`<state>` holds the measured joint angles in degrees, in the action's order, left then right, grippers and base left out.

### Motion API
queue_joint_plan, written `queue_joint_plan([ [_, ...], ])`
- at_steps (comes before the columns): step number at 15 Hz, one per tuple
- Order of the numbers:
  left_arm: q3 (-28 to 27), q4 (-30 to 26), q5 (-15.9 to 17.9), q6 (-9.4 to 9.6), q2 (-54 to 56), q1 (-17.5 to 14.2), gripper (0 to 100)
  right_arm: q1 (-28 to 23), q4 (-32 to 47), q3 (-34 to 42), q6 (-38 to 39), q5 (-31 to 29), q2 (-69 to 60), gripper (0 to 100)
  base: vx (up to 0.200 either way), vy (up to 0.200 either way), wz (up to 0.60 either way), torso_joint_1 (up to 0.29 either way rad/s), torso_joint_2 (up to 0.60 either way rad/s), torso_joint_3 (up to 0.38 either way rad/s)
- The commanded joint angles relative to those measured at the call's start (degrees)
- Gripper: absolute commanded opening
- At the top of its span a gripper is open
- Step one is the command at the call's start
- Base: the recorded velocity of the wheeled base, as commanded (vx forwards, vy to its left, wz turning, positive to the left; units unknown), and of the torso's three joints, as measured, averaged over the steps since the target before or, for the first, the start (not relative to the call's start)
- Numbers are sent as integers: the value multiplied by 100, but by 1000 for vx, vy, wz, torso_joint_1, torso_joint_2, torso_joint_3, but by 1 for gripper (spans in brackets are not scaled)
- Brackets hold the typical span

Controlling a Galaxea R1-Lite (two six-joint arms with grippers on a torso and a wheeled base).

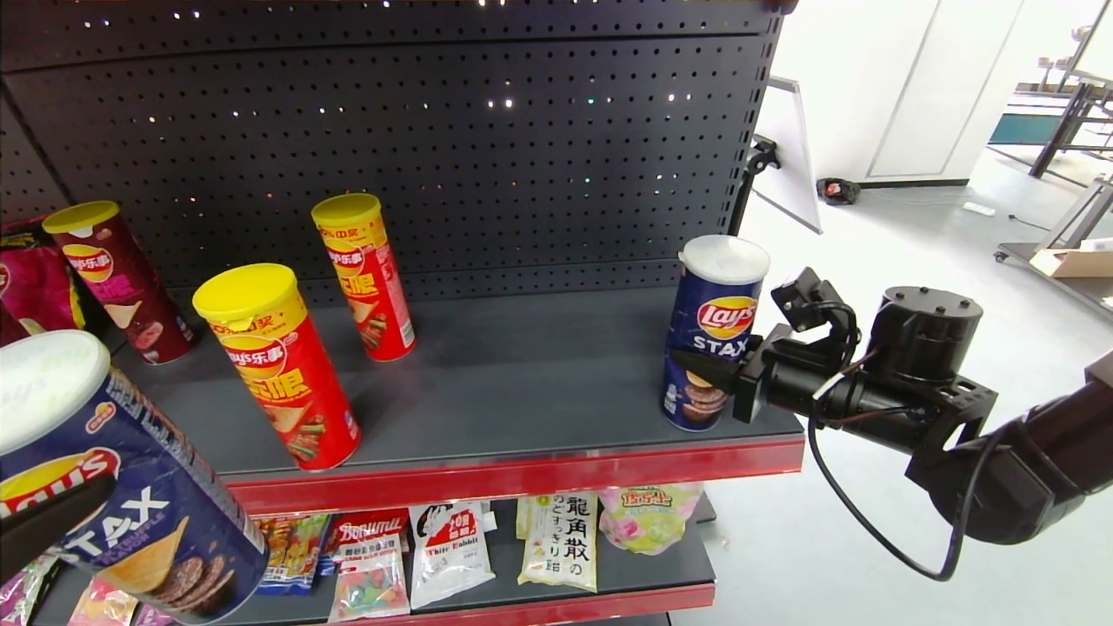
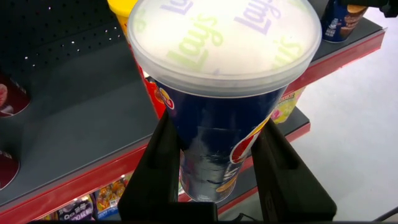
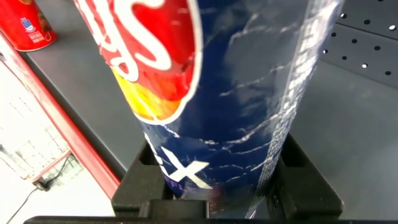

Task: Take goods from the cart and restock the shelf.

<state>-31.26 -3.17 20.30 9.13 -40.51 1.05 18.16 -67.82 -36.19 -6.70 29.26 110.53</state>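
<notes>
blue can stands upright at the right front corner of the upper shelf, with the right gripper clamped around its lower half. second blue can, tilted, is clasped by the left gripper before the shelf's left end, near a red can.

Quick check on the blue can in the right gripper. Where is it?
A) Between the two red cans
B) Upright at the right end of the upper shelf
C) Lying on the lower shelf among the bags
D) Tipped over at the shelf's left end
B: the blue can stands upright at the right end of the upper shelf, with the right gripper clasping its lower half.
</notes>
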Motion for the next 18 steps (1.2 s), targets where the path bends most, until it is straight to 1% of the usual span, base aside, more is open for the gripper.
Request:
queue_joint_plan([
  [1, -3, 1, 1, 1, -10, 1, 0, 12, -12, 25, -6, 1, -76, 0, 0, 0, 0, 0, 0, 0],
  [3, -3, 1, 1, 1, -27, 1, 0, 21, -12, 25, -6, -69, -76, 0, 0, 0, 0, 0, 0, 0],
  [18, -3, 1, 1, 1, -36, 1, 0, 117, -12, 174, -6, -78, -14, 0, 0, 0, 0, 0, 0, 0],
])
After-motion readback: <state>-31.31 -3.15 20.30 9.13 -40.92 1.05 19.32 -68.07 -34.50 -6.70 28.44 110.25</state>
